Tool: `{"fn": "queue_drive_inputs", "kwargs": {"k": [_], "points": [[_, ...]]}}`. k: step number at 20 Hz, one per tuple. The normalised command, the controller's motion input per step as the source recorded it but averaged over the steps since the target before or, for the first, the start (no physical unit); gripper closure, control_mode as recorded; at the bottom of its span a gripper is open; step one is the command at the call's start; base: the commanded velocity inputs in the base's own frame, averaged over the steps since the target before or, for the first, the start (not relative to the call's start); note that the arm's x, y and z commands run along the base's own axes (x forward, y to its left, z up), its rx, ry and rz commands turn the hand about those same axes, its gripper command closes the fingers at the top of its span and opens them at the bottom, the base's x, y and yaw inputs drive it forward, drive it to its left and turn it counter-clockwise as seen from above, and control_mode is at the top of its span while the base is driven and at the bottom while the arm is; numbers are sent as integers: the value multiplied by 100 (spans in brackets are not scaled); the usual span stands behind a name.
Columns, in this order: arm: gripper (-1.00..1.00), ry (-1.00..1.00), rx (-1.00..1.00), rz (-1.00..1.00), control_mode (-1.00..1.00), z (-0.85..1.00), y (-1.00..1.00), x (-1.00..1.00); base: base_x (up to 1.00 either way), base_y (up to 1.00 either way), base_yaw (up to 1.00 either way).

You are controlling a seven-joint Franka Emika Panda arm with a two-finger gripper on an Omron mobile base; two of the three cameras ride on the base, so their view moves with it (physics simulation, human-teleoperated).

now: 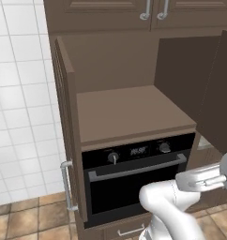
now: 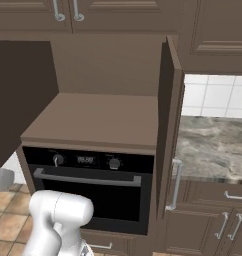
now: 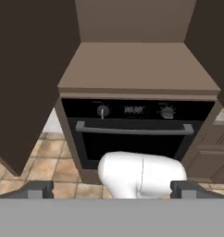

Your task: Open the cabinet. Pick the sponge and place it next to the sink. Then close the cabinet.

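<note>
With both doors swung wide, cabinet [image 1: 129, 112] shelf edge lies unobstructed.

both cabinet [image 3: 30, 69] doors stand open, showing its brown shelf [image 3: 134, 65] above the black oven [image 3: 132, 132].

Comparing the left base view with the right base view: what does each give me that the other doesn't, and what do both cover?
Left base view alone: white tiled wall beside the left door, and its long handle. Right base view alone: marble counter, lower doors, and the right door edge-on. Both: the cabinet standing open, its brown shelf, the black oven beneath.
</note>
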Motion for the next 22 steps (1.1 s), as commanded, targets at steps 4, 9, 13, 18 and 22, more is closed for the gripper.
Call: {"fn": "queue_drive_inputs", "kwargs": {"k": [4, 9, 13, 18, 22], "points": [[-100, -7, 0, 0, -100, 49, 0, -50, 0, 0, 0], [-100, -10, -2, 0, -100, 35, 25, -5, 0, 0, 0], [-100, -10, -6, -1, -100, 6, 54, -2, 0, 0, 0], [-100, -10, -6, -4, -100, 1, 45, -18, 0, 0, 0], [-100, -21, -3, -8, -100, 14, 8, -23, 0, 0, 0]]}}
